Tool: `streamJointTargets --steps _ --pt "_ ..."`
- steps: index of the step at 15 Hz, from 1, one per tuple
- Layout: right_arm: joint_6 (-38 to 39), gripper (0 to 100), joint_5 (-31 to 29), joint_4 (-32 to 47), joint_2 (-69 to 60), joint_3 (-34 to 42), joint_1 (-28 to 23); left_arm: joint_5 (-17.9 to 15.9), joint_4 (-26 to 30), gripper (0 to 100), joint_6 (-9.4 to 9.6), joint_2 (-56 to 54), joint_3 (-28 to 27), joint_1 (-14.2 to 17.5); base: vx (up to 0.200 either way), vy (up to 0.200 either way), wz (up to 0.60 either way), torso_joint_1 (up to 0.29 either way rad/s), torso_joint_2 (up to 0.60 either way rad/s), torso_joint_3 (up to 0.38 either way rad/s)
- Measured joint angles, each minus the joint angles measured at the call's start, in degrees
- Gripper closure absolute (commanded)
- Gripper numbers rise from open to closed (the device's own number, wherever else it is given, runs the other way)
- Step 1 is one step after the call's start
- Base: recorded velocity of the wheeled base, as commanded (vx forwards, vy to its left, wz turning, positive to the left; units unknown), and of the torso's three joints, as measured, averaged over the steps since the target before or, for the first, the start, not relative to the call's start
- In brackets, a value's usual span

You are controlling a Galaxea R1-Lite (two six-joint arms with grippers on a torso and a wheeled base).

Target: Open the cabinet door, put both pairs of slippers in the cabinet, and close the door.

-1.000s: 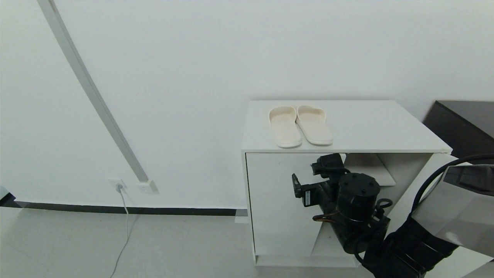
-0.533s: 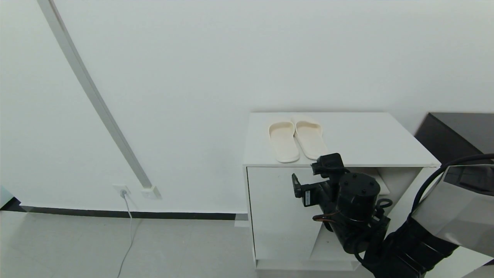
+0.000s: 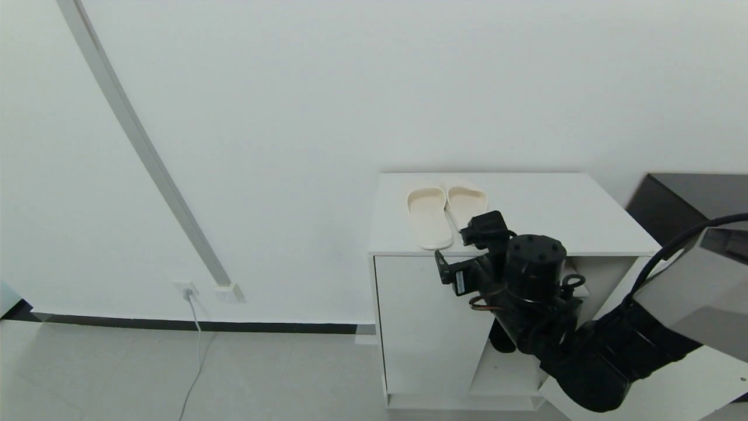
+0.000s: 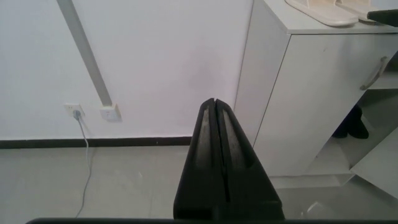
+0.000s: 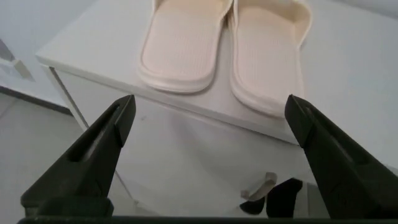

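Observation:
A cream pair of slippers (image 3: 444,213) lies side by side on the white cabinet's top (image 3: 543,204), near its left front corner. My right gripper (image 5: 210,104) is open, hovering just in front of the cabinet's front edge, with its wide-spread fingers (image 5: 93,162) level with the slippers' (image 5: 224,56) heels. The cabinet's left door (image 3: 426,327) is shut; the right door (image 3: 672,374) is swung open. A dark pair of slippers (image 4: 352,121) stands inside on a low shelf. My left gripper (image 4: 215,106) is shut and empty, low and to the left of the cabinet (image 4: 311,93).
A black piece of furniture (image 3: 684,199) stands right of the cabinet. On the wall are a slanted grey conduit (image 3: 140,146) and a socket with a hanging cable (image 3: 186,289). Bare floor (image 3: 175,374) lies left of the cabinet.
The head camera has shifted, so the cabinet sits lower in the picture. My right arm has barely moved, keeping the gripper near the cabinet's top edge.

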Motion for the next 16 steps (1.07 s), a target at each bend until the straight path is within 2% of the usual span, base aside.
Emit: streamJointTargets --steps 4,5,7,16 --pt "13.6 0 -1.6 31.3 -4.5 -13.8 -0.6 0.0 0.0 100 0.02 0.0 0.0 0.0 0.0 0.0 0.0 0.0 0.0 0.0" --pt "16.7 0 -2.0 34.6 -5.4 -16.2 -0.7 0.0 0.0 100 0.0 0.0 0.0 0.0 0.0 0.0 0.0 0.0 0.0 0.0" --pt "17.6 0 -2.1 34.6 -6.2 -17.9 -0.7 0.0 0.0 100 0.0 0.0 0.0 0.0 0.0 0.0 0.0 0.0 0.0 0.0" --pt "17.4 0 -2.1 30.2 -3.0 -17.6 -1.5 0.0 0.0 100 -0.11 0.0 0.0 0.0 0.2 0.0 0.0 0.003 0.0 0.001"
